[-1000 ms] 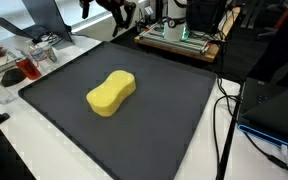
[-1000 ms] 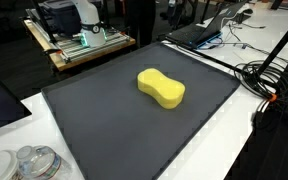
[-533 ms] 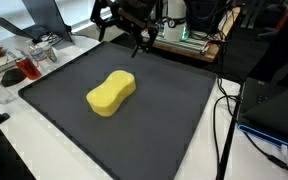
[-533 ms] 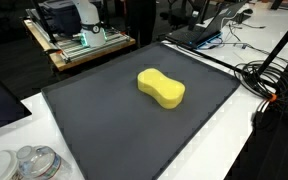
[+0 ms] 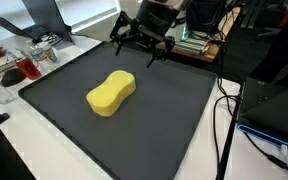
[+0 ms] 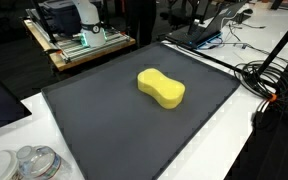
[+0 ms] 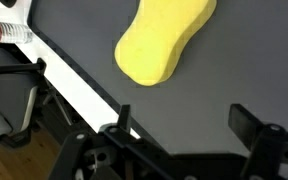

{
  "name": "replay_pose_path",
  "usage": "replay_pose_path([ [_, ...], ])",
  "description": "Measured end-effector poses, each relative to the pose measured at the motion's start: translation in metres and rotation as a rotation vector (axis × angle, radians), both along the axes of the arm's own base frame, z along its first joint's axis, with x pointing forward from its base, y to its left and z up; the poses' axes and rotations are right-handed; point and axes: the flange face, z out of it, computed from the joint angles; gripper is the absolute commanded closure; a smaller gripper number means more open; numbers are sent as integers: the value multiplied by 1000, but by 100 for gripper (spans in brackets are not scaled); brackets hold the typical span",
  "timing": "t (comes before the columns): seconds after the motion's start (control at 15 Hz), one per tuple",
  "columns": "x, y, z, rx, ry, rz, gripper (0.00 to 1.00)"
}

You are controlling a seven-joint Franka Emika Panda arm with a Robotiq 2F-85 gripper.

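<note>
Yellow peanut-shaped foam sponge (image 5: 111, 93) lies untouched at the middle of the dark grey rubber mat (image 5: 169, 125) — nothing grasped yet. Black gripper (image 5: 132, 50) hangs above the mat's far edge — jaws spread wide, empty.

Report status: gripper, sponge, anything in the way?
Gripper open, empty, above the mat near its edge. Sponge flat mid-mat, untouched. Nothing between them.

place: lab – robotics bench | signs: tangled cables (image 6: 269, 75), laptop (image 6: 199, 32), wooden cart (image 6: 94, 50) of electronics — far left
</note>
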Motion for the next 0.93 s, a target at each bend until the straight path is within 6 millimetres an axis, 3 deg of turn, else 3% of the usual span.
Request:
replay_pose_path([
  [0.27, -24, 0, -16, 37, -10, 68, 0],
  [0.47, -49, -11, -31, 80, -22, 91, 0],
  [0.93, -104, -76, -61, 232, -91, 65, 0],
])
